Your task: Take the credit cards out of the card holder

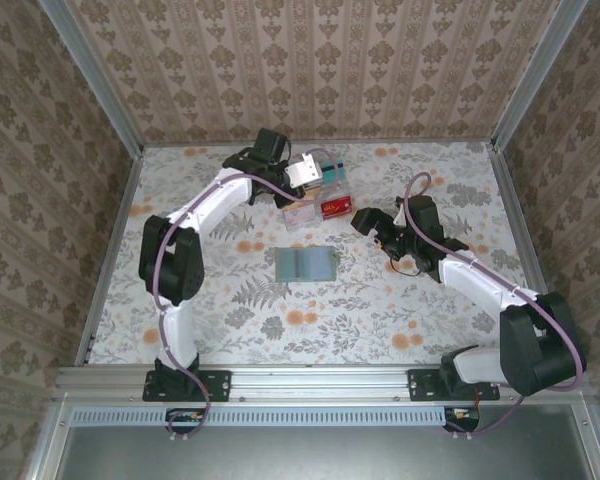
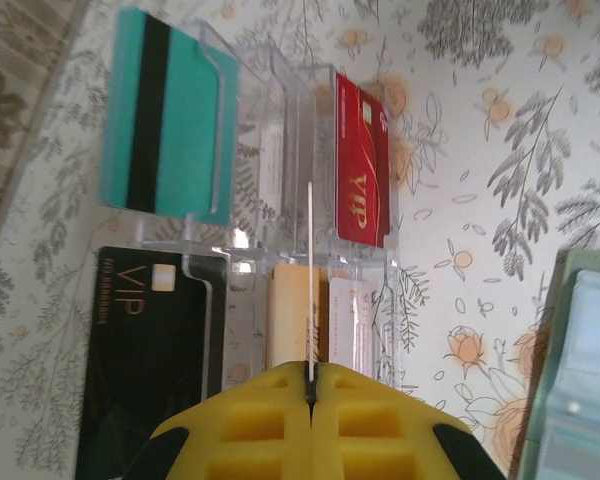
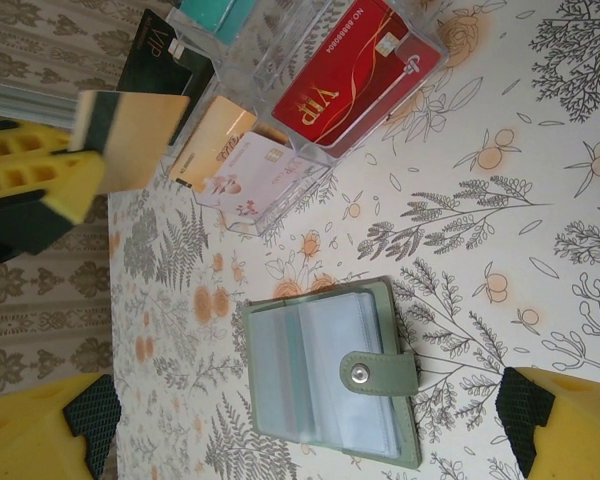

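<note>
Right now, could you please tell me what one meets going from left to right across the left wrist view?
Teal card → thin card held edge-on by the left gripper → red card → wallet.

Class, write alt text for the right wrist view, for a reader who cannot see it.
An open grey-green card holder lies flat on a floral table. Beyond it, the left gripper pinches an orange-yellow card beside clear boxes holding a red VIP card.
</note>
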Robot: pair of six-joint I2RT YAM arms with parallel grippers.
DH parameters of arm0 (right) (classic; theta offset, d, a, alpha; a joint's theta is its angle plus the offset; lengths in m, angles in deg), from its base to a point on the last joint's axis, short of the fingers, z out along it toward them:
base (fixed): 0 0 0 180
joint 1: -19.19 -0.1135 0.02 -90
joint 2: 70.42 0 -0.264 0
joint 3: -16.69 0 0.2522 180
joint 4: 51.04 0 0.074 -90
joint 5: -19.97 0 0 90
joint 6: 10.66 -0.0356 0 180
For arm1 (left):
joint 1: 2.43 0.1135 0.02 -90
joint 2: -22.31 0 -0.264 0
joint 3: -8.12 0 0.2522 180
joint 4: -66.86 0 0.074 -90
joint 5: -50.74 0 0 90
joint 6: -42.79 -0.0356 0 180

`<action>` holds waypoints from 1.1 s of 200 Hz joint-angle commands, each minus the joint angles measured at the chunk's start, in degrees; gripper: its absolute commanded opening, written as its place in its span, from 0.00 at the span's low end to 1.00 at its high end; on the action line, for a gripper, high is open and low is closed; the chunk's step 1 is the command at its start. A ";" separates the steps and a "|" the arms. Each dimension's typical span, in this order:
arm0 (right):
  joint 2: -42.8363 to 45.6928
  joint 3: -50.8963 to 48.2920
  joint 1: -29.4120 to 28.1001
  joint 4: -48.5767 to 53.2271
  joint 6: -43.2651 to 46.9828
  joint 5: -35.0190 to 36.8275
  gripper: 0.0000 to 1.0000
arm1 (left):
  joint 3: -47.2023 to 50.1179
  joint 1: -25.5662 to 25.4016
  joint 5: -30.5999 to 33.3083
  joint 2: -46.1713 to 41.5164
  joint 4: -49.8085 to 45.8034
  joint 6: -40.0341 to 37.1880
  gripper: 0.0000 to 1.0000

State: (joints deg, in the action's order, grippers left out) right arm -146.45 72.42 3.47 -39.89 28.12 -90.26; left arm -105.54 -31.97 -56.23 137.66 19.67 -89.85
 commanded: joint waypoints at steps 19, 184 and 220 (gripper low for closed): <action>1.91 -1.46 0.34 -0.52 -1.36 -1.33 1.00 | -1.10 1.15 1.03 3.24 -0.13 -2.99 0.00; 2.90 -1.63 0.24 -0.02 -1.58 -1.48 1.00 | -0.57 1.68 1.75 5.50 1.09 -5.98 0.00; 2.73 -1.63 0.25 -0.03 -1.69 -1.58 1.00 | -1.74 2.45 -1.38 6.11 -1.27 -6.76 0.02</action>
State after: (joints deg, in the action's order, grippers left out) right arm -144.65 71.09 3.47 -39.87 26.85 -90.48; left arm -105.52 -30.41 -54.37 142.34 21.57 -94.11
